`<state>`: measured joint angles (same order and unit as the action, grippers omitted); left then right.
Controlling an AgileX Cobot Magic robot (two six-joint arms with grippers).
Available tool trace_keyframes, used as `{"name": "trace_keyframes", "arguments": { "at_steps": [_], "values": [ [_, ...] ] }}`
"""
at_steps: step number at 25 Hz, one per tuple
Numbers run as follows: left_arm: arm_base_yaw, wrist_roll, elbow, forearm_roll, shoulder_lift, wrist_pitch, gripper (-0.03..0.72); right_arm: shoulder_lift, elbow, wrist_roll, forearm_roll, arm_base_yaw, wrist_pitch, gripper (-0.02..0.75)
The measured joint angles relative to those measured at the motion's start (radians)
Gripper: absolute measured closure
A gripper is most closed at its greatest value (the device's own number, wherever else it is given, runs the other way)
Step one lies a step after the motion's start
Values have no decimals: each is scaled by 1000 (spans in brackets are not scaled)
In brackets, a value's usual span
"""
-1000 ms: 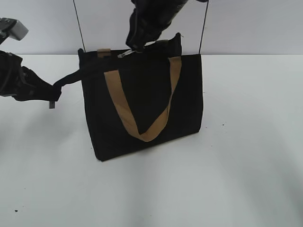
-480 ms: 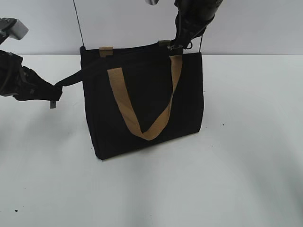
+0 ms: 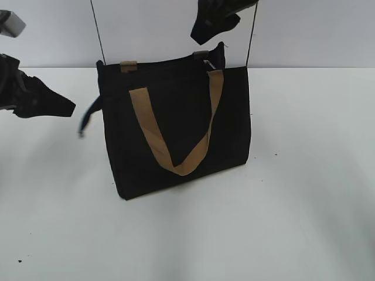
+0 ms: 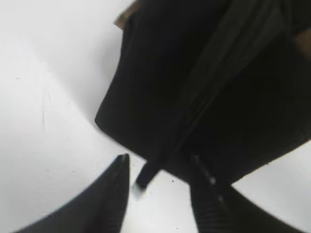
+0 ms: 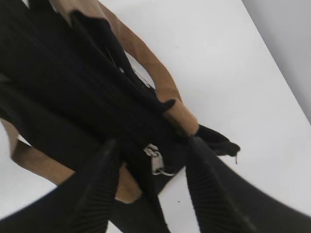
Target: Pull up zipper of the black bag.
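The black bag (image 3: 176,129) stands upright mid-table, a tan strap handle (image 3: 176,158) hanging down its front. The zipper (image 3: 167,63) runs along its top edge. Its silvery pull tab (image 5: 155,160) lies loose at the bag's right end, between and below my right fingers. My right gripper (image 3: 205,29) (image 5: 151,145) is open and hovers above the bag's top right corner, holding nothing. My left gripper (image 3: 65,108) (image 4: 160,167) is open left of the bag. A black fabric tail (image 3: 88,117) (image 4: 143,177) hangs free from the bag's left end, loose between the left fingers.
The bag rests on a white table (image 3: 281,222) with a pale wall behind. Two thin dark cables (image 3: 97,32) (image 3: 252,35) run up behind the bag. A second tan handle (image 5: 34,162) hangs on the bag's other side.
My right gripper drew the pull tab along the top to the right end, let go and rose. My left gripper opened and the black tail is dropping, still clear of the bag's left side.
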<state>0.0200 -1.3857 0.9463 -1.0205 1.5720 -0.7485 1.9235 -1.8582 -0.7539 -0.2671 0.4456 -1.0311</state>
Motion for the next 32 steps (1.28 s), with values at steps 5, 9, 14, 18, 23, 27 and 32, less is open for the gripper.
{"name": "trace_keyframes", "arguments": {
  "at_steps": [5,9,14,18,23,27,32],
  "values": [
    [0,149,5,146,-83,70,149,-26,-1,2,-52,0,-102,290],
    [0,539,67,554,-138,62,148,-64,-1,7,-27,0,-175,285],
    [-1,1145,199,1070,-166,-154,198,-128,-1,168,173,-6,-183,285],
    [-2,1251,205,1150,-255,-209,209,-199,-1,407,251,-84,-183,285],
    [-2,1257,47,1026,-525,-67,209,-398,134,479,203,-233,-181,285],
    [0,1243,-117,959,-793,-52,211,-685,451,486,193,-313,-134,285],
    [0,1240,-235,910,-1037,-121,212,-1045,844,476,165,-324,1,285]
  ]
}}
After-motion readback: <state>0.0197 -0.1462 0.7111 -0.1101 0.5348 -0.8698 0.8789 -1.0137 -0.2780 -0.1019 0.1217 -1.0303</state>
